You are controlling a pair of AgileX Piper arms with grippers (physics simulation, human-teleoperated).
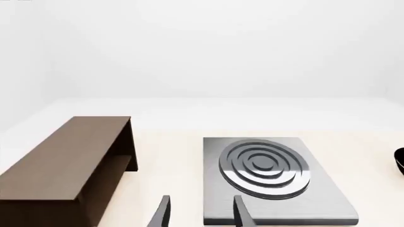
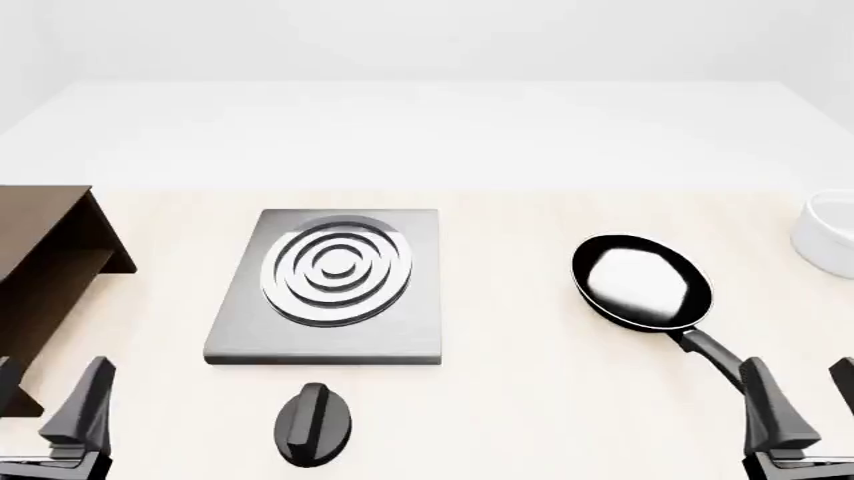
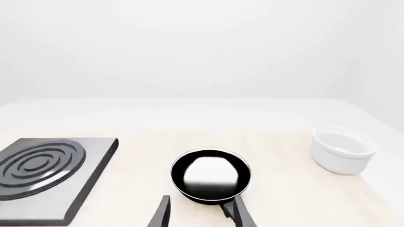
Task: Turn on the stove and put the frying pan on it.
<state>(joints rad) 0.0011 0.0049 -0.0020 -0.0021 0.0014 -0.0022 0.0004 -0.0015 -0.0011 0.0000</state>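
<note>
**On the tabletop: pan waiting right, stove and knob unattended**

Right of centre on the tabletop, the frying pan is sitting flat, well apart from the stove, its long handle pointing toward the near right corner. The stove slab is lying left of centre with its ringed burner bare, and the black knob is resting just near of the slab's front edge.

Both hands are hanging open and holding nothing: the left hand at the near left, the right hand at the near right, with the handle's end running close to its fingers.

The pan is looking rigid and smooth, probably a bit front-heavy, so a grip on the straight handle, fairly close to the bowl, is likely steadiest; a hold at the far tip could let it droop or twist. The knob is looking small and stiff, with a raised ridge suited to pinching and turning.

A brown shelf is standing far left and a white bowl far right.
</note>
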